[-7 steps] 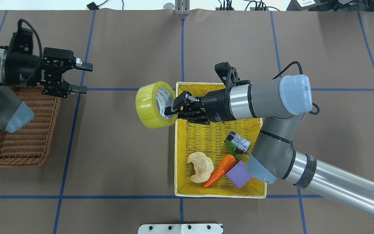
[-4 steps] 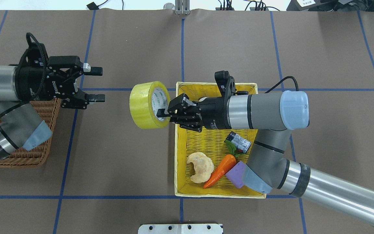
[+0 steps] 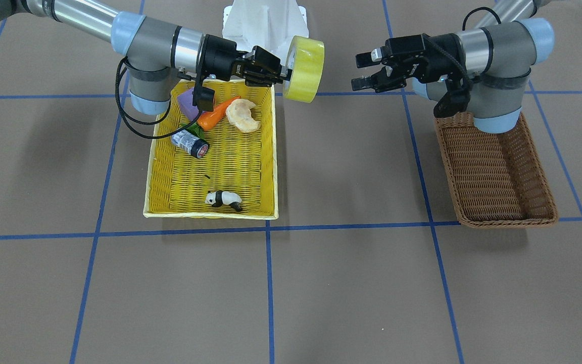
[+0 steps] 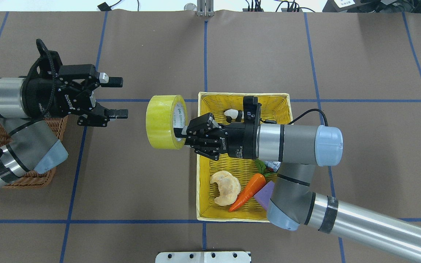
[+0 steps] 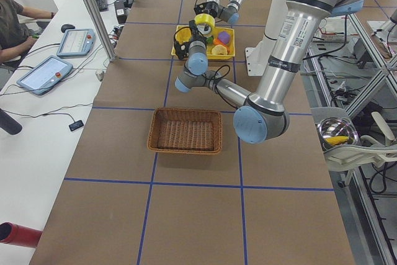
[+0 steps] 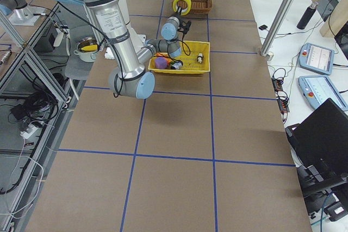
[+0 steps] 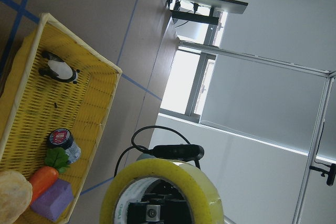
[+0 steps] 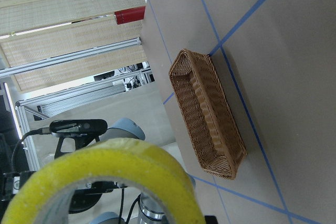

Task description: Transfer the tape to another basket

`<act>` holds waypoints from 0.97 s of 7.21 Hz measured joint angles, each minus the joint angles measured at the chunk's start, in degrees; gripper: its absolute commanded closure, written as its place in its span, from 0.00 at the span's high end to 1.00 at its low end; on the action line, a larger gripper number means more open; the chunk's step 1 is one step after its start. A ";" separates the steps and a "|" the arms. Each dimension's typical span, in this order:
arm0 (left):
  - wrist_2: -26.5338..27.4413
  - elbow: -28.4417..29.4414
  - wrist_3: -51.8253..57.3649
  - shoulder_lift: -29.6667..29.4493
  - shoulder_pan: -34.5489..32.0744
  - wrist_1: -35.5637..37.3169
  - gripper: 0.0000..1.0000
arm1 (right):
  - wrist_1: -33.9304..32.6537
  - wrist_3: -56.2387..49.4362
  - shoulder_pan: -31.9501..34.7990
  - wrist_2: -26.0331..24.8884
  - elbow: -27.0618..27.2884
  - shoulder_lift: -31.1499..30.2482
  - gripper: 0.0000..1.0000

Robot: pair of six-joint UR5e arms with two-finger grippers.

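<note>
The right gripper holds the tape in the air. Its jaws are closed on the roll, and one finger reaches into the white core. I cannot see the other finger well. The tape stands on its edge, with the hole looking sideways. It hangs over the worktop, just outside the yellow basket, on the side toward the left arm. The right arm itself lies across the yellow basket.

The left gripper is also in the air and points toward the tape, with a clear gap between them. Its jaws are wide open and hold nothing. In the left wrist view the tape fills the lower middle, with its hole facing the camera.

The basket, brown and woven, lies on the worktop at the robot's left, well apart from the yellow basket. The left arm passes over its end nearest the robot. The tape is between the two baskets and closer to the yellow one.

In the yellow basket lie a carrot, a purple block touching it, a pale bread piece, a small cylinder with a red end, and a panda at the far end from the robot.
</note>
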 measured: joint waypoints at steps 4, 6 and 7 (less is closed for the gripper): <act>0.00 -0.25 -0.12 -1.14 0.88 -0.02 0.98 | 2.22 1.22 -3.07 -4.75 -0.22 0.89 0.00; -0.06 -1.06 -2.41 -1.39 1.98 -0.23 0.98 | 2.27 1.33 -3.33 -3.96 -0.28 0.86 0.00; -0.06 -1.33 -3.52 -1.68 2.87 -0.95 0.97 | 2.26 1.34 -3.36 -2.73 -0.32 0.96 0.00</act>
